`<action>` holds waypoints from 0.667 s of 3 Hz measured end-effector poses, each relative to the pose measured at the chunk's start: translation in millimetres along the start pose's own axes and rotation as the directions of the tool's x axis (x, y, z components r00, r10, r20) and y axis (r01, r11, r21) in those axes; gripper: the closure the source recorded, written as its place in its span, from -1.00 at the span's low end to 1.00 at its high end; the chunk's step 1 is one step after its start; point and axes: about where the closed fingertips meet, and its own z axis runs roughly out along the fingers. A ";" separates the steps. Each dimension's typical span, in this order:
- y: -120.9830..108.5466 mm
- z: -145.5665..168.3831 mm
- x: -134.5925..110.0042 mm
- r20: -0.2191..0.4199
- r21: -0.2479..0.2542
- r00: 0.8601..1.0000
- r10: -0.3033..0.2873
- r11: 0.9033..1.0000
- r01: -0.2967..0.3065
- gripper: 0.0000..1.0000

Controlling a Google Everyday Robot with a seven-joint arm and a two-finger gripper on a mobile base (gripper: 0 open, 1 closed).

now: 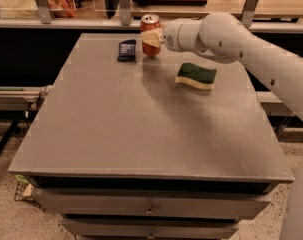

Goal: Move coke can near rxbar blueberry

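The gray counter [141, 134] stands on a speckled floor, with drawers below its front edge. The coke can [150, 23] stands upright near the far edge, around the middle of its length. The gripper [151, 37] reaches in from the right and opens around the can at mid-height. The can's base touches the surface. The rxbar blueberry [127, 50] lies flat just left of the can. A green-and-yellow sponge [196, 76] lies toward the right edge, nearer the front than the can.

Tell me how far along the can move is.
Done: the can is upright close beside the rxbar, not touching it. In hand: the gripper opens around the can's middle. Left: withdraw; the can rests on the table.
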 end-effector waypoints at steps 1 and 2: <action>0.7 0.0 7.3 -0.010 0.001 1.000 0.007 1.000 -0.007 -1.00; 0.7 0.0 7.3 -0.010 0.001 1.000 0.007 1.000 -0.007 -1.00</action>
